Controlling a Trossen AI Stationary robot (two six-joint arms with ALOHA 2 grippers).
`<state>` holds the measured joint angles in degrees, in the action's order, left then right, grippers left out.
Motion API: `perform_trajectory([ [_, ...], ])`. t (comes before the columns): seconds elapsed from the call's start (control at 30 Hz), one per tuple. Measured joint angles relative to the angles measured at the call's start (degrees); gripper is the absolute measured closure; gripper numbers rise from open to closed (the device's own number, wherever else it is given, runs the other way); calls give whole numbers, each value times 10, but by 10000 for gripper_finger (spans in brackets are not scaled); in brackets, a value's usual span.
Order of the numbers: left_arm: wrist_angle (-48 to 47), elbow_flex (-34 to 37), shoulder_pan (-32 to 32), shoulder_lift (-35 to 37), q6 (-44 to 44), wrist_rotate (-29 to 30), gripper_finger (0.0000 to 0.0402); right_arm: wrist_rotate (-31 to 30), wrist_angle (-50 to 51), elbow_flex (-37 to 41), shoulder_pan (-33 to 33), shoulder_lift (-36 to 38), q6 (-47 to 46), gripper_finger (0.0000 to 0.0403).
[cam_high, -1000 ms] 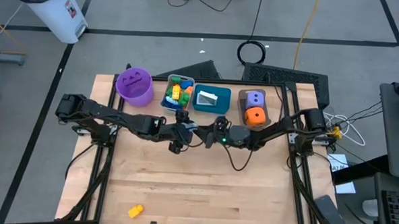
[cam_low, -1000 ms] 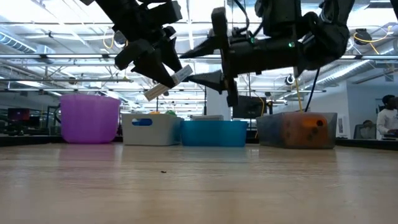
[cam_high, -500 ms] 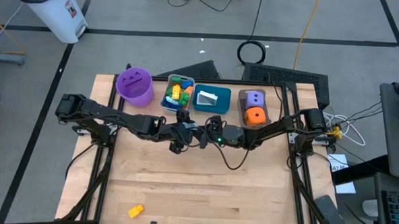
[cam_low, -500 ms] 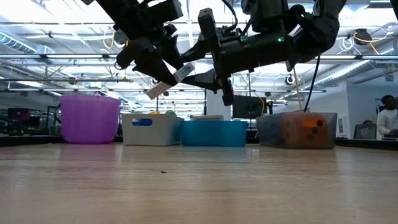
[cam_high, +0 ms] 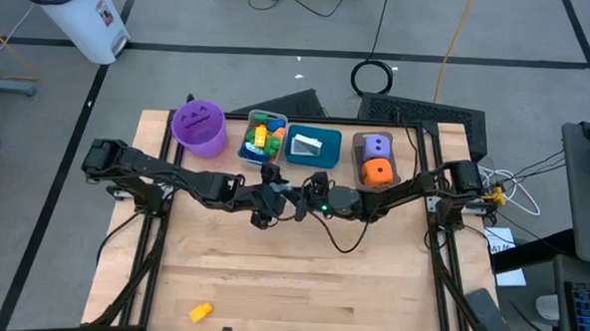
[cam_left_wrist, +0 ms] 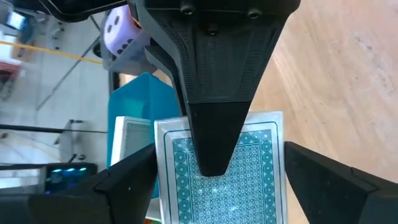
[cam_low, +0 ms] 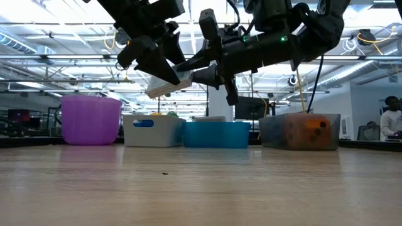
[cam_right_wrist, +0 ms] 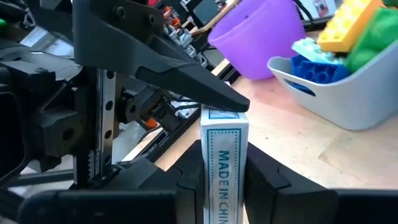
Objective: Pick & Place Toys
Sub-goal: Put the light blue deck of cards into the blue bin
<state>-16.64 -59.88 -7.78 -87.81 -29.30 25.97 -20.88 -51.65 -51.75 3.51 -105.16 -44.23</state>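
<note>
Left claw [cam_low: 164,76] is up in the air over the back-middle of the desk [cam_high: 300,276], clamped on a card pack [cam_low: 168,84], flat, white with a teal pattern. Right claw [cam_low: 202,74] sits tip to tip with it, and in the right wrist view its two fingers [cam_right_wrist: 264,177] press both broad faces of the same pack, so both claws grip one item: mid hand-over, by my read. In the low view the pack's long axis slopes down toward the left arm's side; its upper end points at the right claw. The pack lies directly between the two claws, neither one nearer. Next move likely turns on the left claw letting go so the right can carry it. Teal bin [cam_high: 313,145], one pack already inside, lies just behind the claws toward the desk's far edge, nearer the right arm's reach. Beside it: grey bin [cam_high: 262,137] of bricks, purple bucket [cam_high: 199,125], brown bin [cam_high: 378,160] with purple and orange dice. One yellow brick [cam_high: 201,311] is stranded at the near edge, well apart from both claws.
</note>
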Motion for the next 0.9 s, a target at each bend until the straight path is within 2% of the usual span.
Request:
perform_trajectory([
  [0.23,20,0,-35,29,-17,57,50,3,0,0,0,1,47,342],
  [0.5,66,0,-49,121,-14,81,46,38,4,0,-4,4,71,342],
  [0.7,58,0,-49,196,52,86,46,29,97,1,-26,62,149,342],
  [0.9,15,0,-47,243,192,97,46,28,233,1,-83,143,209,342],
])
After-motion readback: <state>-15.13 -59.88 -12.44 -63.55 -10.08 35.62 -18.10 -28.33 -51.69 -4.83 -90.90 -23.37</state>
